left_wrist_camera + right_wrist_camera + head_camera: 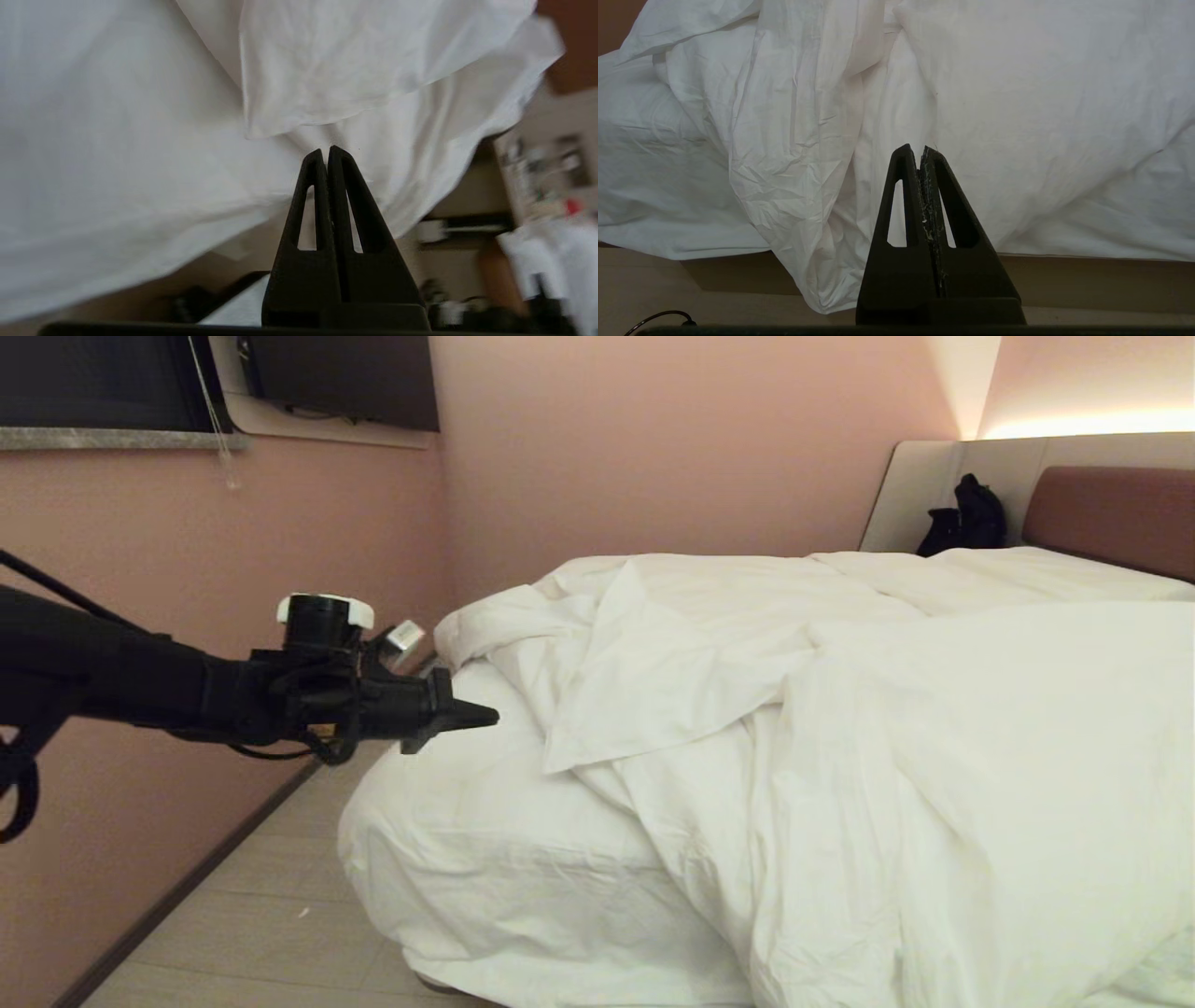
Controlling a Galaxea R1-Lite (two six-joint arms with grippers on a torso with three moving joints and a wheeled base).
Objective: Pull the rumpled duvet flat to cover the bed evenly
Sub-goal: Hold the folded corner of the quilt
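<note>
Head view, creased puffy white duvet (pixel 840 709) bunched on bed (pixel 485 859), black left hand (pixel 481 715) closed, empty

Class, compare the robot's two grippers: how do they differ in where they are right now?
The left gripper reaches level towards the folded duvet corner; the right gripper stays outside the head view, facing the duvet hanging over the bed edge. Both are shut and empty.

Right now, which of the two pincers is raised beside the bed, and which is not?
The left pincer, shut and empty, reaches level toward the bare mattress corner of the bed, near the rumpled duvet. The right pincer, also shut, shows only in its wrist view.
</note>
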